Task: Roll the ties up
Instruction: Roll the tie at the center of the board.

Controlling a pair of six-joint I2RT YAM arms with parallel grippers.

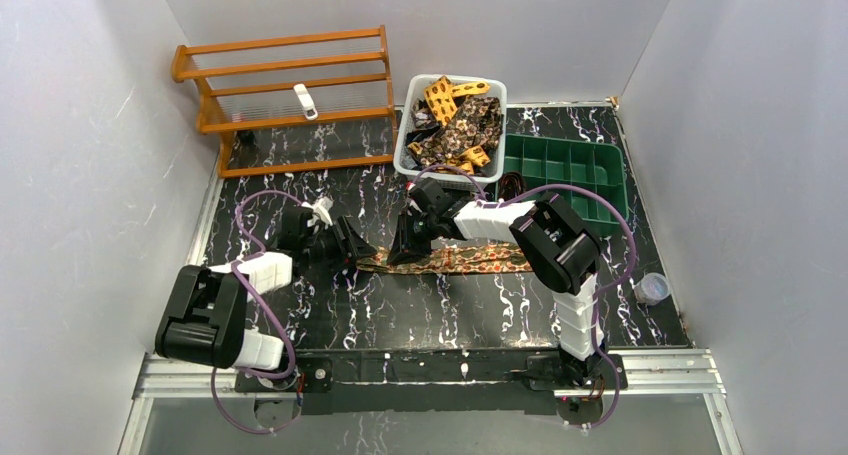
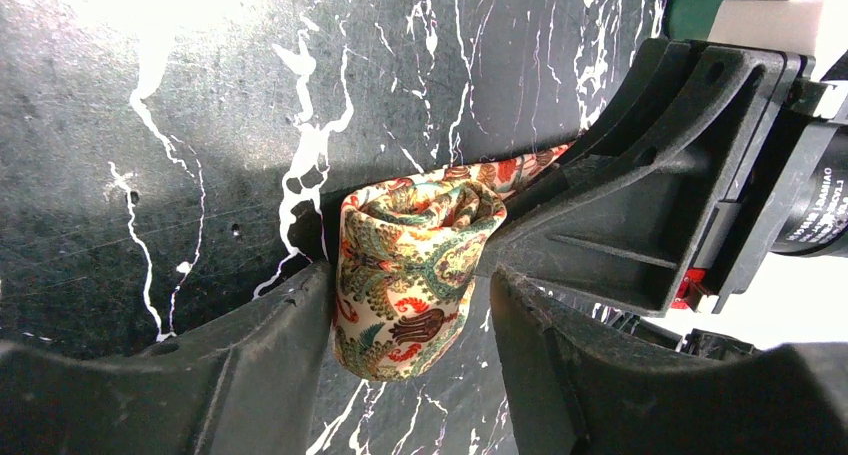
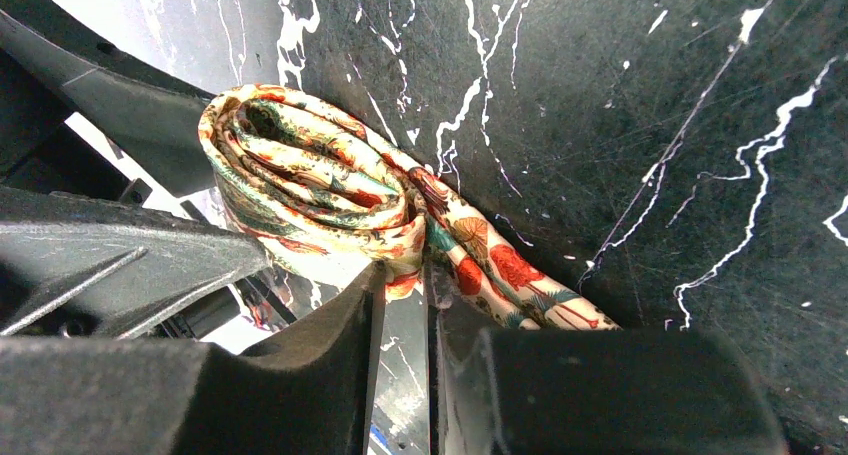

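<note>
One tie, cream with red-orange and green print, lies flat across the black table. Its left end is rolled into a small coil, also seen in the right wrist view. My left gripper has one finger on each side of the coil, the left finger touching it. My right gripper is directly right of the coil, its fingers nearly together and pinching a fold of the tie where the flat strip leaves the coil. Both grippers are close together.
A white bin with several more patterned ties stands at the back centre. A green compartment tray is to its right and a wooden rack at the back left. A small clear cup sits at the right edge.
</note>
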